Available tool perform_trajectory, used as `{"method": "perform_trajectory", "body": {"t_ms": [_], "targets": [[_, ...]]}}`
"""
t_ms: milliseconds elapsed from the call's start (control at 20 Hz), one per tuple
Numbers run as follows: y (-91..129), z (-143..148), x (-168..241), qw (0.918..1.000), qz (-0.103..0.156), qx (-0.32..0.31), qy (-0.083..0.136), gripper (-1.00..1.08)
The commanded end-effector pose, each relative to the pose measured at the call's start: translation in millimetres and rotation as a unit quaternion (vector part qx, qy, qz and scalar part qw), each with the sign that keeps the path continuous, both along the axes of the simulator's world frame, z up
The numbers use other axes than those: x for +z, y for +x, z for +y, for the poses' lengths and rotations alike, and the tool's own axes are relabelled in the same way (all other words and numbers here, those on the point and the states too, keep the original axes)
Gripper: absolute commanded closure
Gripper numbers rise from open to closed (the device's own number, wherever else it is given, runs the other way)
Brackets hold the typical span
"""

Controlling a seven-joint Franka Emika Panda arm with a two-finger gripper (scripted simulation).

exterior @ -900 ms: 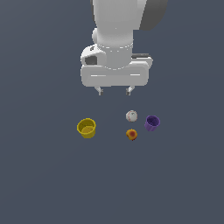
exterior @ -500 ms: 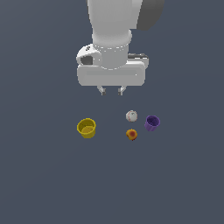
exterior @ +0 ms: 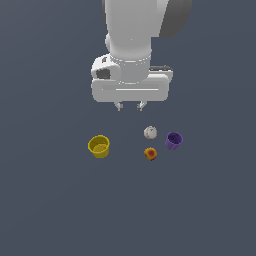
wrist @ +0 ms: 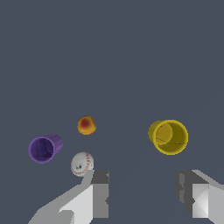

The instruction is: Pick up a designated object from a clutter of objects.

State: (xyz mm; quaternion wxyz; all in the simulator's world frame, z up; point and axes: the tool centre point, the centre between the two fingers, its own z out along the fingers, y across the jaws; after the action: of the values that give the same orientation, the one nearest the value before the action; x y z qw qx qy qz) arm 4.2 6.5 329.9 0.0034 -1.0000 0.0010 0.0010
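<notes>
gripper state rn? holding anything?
Gripper: open, empty, fingers spread; nothing between them. Purple cup not grasped, apart from it.

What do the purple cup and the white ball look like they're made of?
These are simulator renders, so only a guess. The purple cup looks like matte plastic: even color, ribbed wall, no gloss. The white ball looks like a baseball, perhaps leather: off-white skin with curved red stitch lines, seen best in the wrist view.
</notes>
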Motion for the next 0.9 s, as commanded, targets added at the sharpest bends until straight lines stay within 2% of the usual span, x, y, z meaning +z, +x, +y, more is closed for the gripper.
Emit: {"method": "perform_trajectory", "body": {"t_ms": [0, 200, 450, 650, 850], "targets": [[1.9, 8.2, -5.9, 0.9999, 0.012, 0.008, -0.003, -0.20], [6.0, 27.2, -19.8, 0.9988, 0.039, 0.028, -0.012, -0.20], [10.1, 60.7, -45.0, 0.9940, 0.087, 0.061, -0.028, -0.20], [10.4, 93.8, -70.9, 0.9857, 0.132, 0.093, -0.046, -0.20], [6.9, 126.7, -97.7, 0.9741, 0.177, 0.124, -0.065, -0.20]]}}
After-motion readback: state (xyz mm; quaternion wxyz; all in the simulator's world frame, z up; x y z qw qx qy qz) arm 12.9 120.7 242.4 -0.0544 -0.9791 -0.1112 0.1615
